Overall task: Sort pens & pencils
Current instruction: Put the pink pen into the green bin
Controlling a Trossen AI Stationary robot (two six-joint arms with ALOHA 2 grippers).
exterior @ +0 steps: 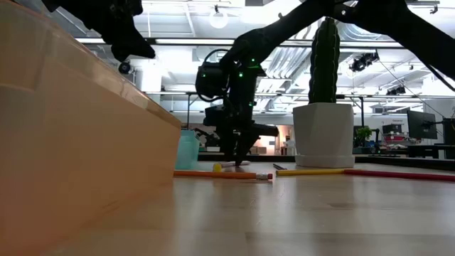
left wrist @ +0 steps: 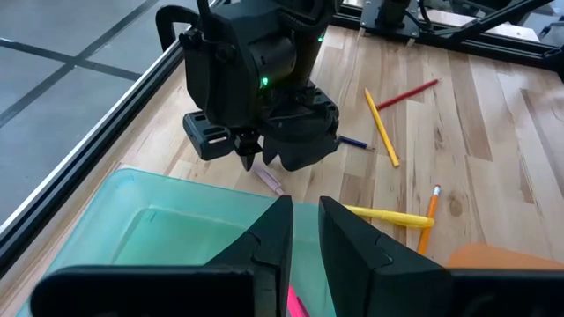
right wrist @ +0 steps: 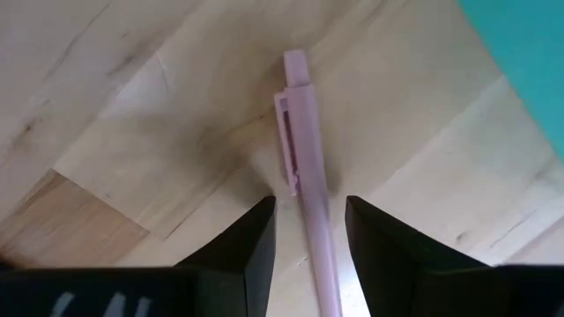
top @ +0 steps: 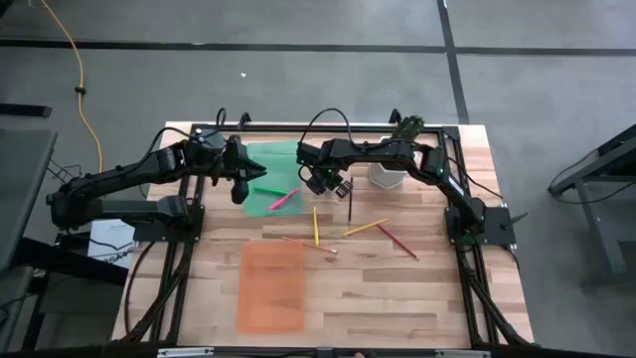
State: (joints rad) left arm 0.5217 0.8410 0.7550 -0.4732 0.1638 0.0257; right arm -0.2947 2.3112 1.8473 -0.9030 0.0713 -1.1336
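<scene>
A pale pink pen (right wrist: 300,132) lies flat on the wood just right of the green tray (top: 266,164). My right gripper (right wrist: 308,207) points down over it, open, with one finger on each side of the pen's barrel and a gap at both. A magenta pen (top: 284,199) lies in the green tray. My left gripper (left wrist: 304,211) hangs above that tray's near part, its fingers a narrow gap apart with nothing between them. A yellow pen (top: 316,226) and the orange (top: 313,244), yellow-orange (top: 366,228), red (top: 397,242) and dark (top: 350,206) pencils lie on the table.
An orange tray (top: 271,288) sits near the table's front, left of centre. A white pot with a cactus (top: 388,174) stands at the back, right of my right gripper. Black frame rails run along the table's edges.
</scene>
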